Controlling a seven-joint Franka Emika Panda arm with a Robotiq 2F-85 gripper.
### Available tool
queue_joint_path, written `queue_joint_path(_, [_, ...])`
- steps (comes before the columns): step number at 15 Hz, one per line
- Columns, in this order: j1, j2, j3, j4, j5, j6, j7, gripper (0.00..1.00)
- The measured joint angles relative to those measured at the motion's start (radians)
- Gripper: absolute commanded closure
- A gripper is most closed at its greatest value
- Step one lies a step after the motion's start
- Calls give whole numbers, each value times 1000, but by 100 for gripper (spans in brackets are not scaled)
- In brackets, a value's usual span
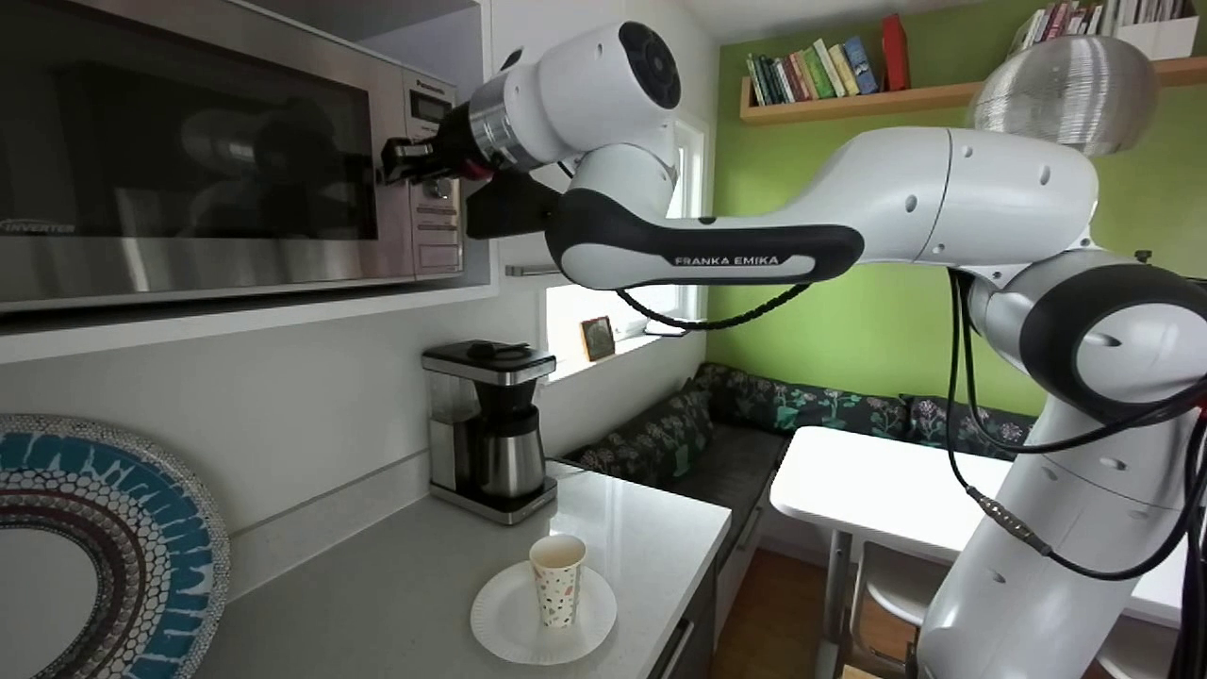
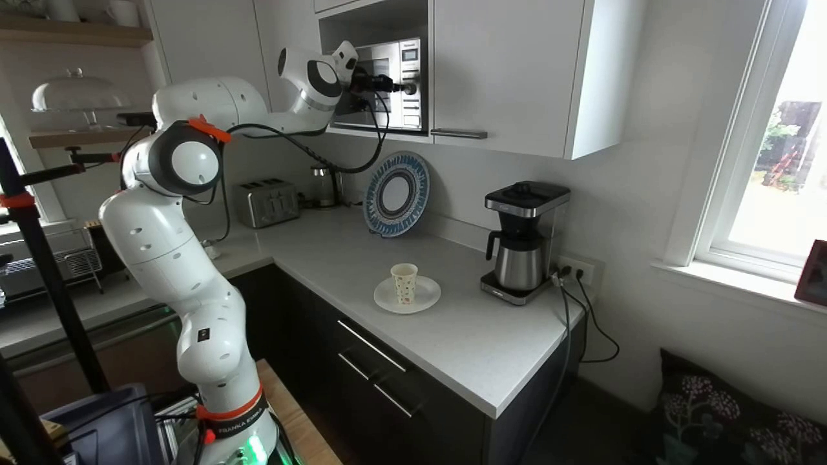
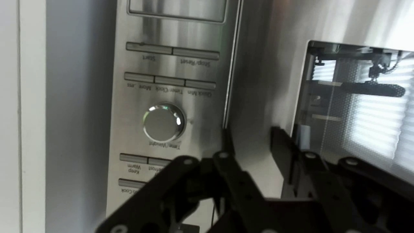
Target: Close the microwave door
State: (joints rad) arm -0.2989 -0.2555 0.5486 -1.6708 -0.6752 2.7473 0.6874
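Note:
The microwave door [image 1: 189,269] has a silver frame and a large dark window. It lies about flush with the light button panel [image 1: 437,256], and only a thin seam shows between them in the wrist view, where the door frame [image 3: 258,61] is right of the middle. In an exterior view the arm partly covers the door [image 2: 390,53]. My gripper [image 1: 391,160] is at the door's panel-side edge. In the wrist view the gripper [image 3: 250,133] is open, with a gap between its fingers and nothing held. I cannot tell whether the fingertips touch the door.
The microwave sits in a cupboard niche above the counter. A closed cupboard [image 2: 507,71] adjoins it. Below stand a coffee maker [image 1: 490,424], a paper cup [image 1: 558,585] on a white plate [image 1: 495,618], and a patterned round platter [image 1: 179,528]. A toaster [image 2: 266,203] stands further along.

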Motion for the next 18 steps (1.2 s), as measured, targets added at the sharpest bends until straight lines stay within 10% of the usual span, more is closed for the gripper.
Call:
queue_joint_path(4, [199, -15, -147, 25, 220, -116, -210, 1])
queue_joint_path(18, [368, -271, -305, 44, 460, -632, -529, 0])
